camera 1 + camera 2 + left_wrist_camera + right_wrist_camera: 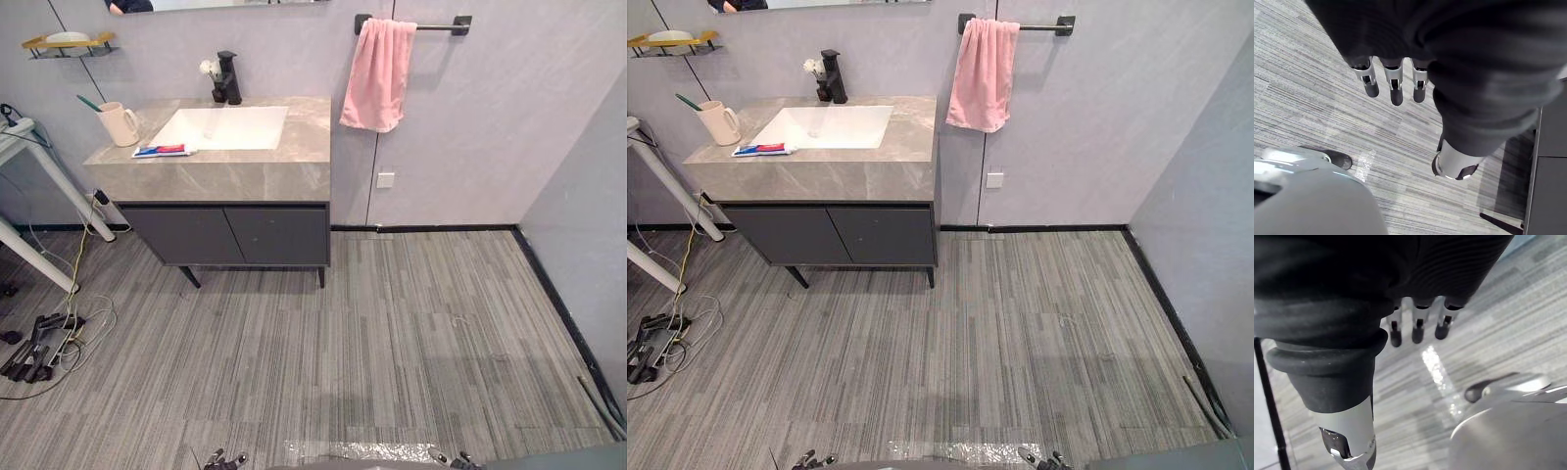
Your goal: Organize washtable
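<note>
Hands: your left hand point(1396, 93) and right hand point(1418, 331) hang slack-fingered, empty.
Washtable point(245, 178): toothpaste point(164, 150) at 11 o'clock, well apart, axis 9-to-3.
Nearer: left hand, likely.

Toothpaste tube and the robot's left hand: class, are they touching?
Apart. Left wrist view shows the left hand hanging open over the floor; left eye view shows the toothpaste tube lying on the countertop.
</note>
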You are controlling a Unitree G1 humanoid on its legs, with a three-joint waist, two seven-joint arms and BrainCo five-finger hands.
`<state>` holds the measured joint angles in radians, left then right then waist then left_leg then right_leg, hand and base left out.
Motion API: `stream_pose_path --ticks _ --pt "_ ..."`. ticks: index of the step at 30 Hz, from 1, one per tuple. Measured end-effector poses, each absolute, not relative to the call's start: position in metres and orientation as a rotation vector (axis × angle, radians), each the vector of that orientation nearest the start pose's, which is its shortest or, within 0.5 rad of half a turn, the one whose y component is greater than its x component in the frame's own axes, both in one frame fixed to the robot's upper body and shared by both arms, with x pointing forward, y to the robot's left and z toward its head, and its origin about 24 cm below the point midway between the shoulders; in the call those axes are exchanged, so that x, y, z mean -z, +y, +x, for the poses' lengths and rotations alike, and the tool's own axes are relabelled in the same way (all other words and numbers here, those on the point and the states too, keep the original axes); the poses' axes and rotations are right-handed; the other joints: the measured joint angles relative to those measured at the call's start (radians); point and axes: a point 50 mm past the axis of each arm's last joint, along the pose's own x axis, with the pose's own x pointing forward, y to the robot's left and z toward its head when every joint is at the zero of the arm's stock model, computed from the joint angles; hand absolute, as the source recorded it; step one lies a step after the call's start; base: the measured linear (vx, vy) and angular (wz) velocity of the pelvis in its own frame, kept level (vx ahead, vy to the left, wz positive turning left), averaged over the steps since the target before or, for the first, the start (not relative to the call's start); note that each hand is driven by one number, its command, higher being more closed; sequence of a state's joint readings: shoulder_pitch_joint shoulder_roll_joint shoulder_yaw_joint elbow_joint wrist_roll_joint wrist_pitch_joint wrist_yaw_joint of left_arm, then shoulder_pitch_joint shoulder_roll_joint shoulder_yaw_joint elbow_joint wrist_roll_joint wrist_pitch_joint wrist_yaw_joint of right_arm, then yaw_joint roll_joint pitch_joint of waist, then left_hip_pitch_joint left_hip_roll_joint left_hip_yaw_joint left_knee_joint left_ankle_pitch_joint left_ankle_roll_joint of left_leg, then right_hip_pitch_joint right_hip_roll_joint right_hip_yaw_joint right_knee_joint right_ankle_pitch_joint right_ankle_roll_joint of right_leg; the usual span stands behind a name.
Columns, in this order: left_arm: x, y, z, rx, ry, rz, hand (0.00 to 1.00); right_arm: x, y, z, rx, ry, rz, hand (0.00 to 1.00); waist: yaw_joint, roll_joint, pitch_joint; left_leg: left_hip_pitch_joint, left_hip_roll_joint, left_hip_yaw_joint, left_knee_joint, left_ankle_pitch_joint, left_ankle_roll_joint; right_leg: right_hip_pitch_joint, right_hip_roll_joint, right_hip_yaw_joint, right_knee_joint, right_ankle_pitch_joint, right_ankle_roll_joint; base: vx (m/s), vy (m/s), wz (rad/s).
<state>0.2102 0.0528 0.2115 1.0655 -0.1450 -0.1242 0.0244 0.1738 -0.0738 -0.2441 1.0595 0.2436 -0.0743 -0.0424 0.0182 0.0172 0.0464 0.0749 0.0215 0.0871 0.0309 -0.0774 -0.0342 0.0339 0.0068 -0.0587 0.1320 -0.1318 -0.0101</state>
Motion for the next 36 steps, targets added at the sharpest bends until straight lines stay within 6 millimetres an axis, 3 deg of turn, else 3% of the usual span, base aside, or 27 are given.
stream_pose_path --ticks 10,19,28,30,33,35,36 --pt "0.166 0.202 0.056 -0.387 1.089 -0.162 0.0 0.164 -0.199 0.081 0.469 1.059 0.283 0.0 0.003 0.005 0.027 0.037 0.005 0.012 -0.032 0.004 -0.005 0.065 0.01 0.002 -0.105 0.05 0.015 0.02 -0.002 -0.04" --pt "0.166 0.201 0.062 -0.361 1.088 -0.144 0.0 0.165 -0.199 0.083 0.451 1.075 0.258 0.0 0.023 -0.001 0.041 0.044 0.002 0.018 -0.073 0.025 -0.003 0.068 0.013 0.005 -0.144 0.072 0.005 -0.01 0.0 -0.01" --pt "0.164 0.205 0.072 -0.316 1.072 -0.091 0.0 0.165 -0.196 0.085 0.45 1.073 0.266 0.0 0.023 -0.005 0.056 0.03 0.007 0.018 -0.091 0.027 0.0 0.06 0.021 0.004 -0.168 0.074 0.0 0.01 -0.004 0.0" --pt "0.163 0.208 0.075 -0.319 1.062 -0.084 0.0 0.165 -0.195 0.087 0.449 1.066 0.27 0.0 0.023 -0.017 0.063 0.014 0.014 0.023 -0.078 0.023 -0.005 0.049 0.025 0.003 -0.163 0.07 -0.003 0.04 -0.039 0.01" --pt "0.16 0.213 0.084 -0.345 1.035 -0.096 0.0 0.164 -0.191 0.093 0.445 1.05 0.289 0.0 0.025 -0.031 0.099 -0.034 0.031 0.031 0.064 -0.045 -0.02 0.047 0.029 0.004 -0.118 0.042 -0.011 0.03 -0.048 -0.03" --pt "0.156 0.216 0.092 -0.363 0.99 -0.104 0.0 0.162 -0.189 0.095 0.451 1.029 0.307 0.0 0.027 -0.042 0.106 -0.157 0.058 0.058 0.365 -0.098 -0.028 0.039 0.026 0.025 -0.067 0.005 -0.026 -0.01 -0.075 -0.17" --pt "0.156 0.216 0.093 -0.373 0.982 -0.115 0.0 0.162 -0.189 0.095 0.45 1.025 0.307 0.0 0.028 -0.042 0.107 -0.187 0.067 0.06 0.436 -0.098 -0.028 0.035 0.027 0.034 -0.054 -0.004 -0.029 0.02 -0.052 -0.32"
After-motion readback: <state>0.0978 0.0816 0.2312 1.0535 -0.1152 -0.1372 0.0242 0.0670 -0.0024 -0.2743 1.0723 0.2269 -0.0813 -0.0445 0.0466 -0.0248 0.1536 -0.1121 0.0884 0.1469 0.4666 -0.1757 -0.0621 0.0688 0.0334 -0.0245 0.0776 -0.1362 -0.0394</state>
